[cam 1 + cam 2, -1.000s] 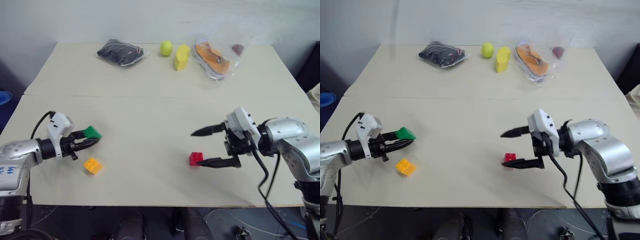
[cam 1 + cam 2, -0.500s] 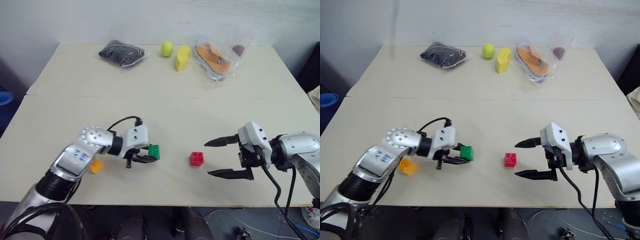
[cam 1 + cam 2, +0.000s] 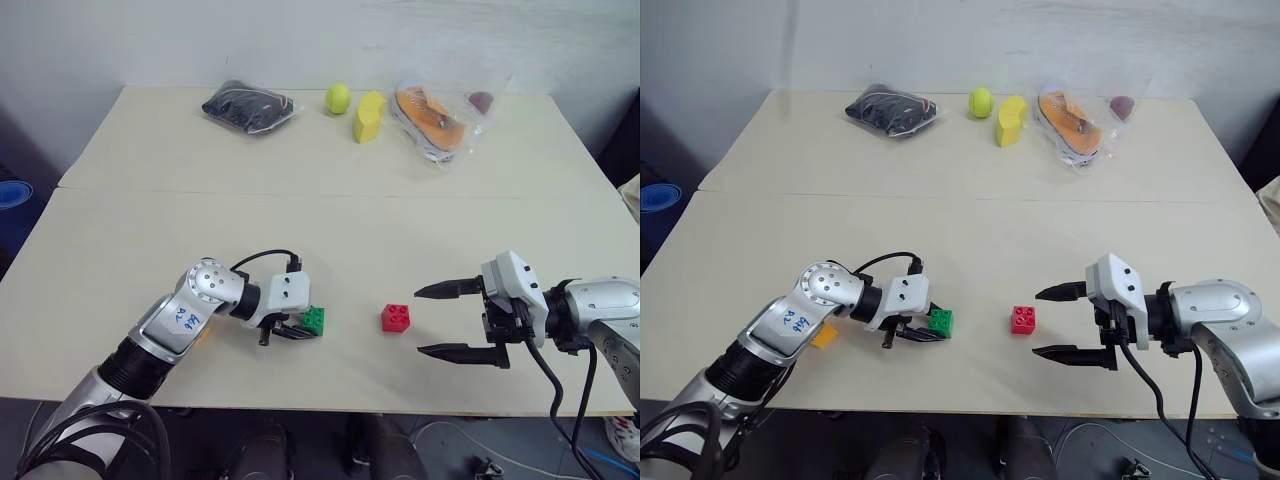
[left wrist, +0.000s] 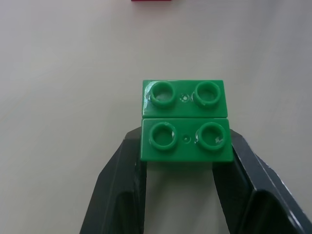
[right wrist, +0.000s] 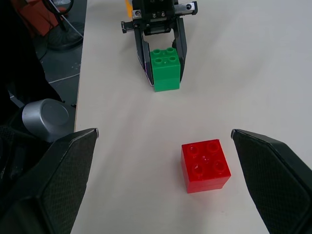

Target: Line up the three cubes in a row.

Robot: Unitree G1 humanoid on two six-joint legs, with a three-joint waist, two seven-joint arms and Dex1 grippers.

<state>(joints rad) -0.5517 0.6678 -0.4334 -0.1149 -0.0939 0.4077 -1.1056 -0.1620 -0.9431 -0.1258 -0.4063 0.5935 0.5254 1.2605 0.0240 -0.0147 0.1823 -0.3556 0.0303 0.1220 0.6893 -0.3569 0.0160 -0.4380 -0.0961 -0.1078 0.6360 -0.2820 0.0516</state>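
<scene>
Left eye view has the left tool (image 3: pixel 300 331) low in the lower middle of the frame, clamped tight on the green cube (image 3: pixel 314 320), which sits at or just above the counter (image 3: pixel 330 220). I judge it's bringing green level with the red cube (image 3: pixel 395 317), a short gap to its right, to start the row. At lower right the right tool (image 3: pixel 432 321) hangs fully spread and empty, just right of red, touching nothing. The orange-yellow cube (image 3: pixel 823 335) peeks out beside the left arm at lower left, not yet in line.
</scene>
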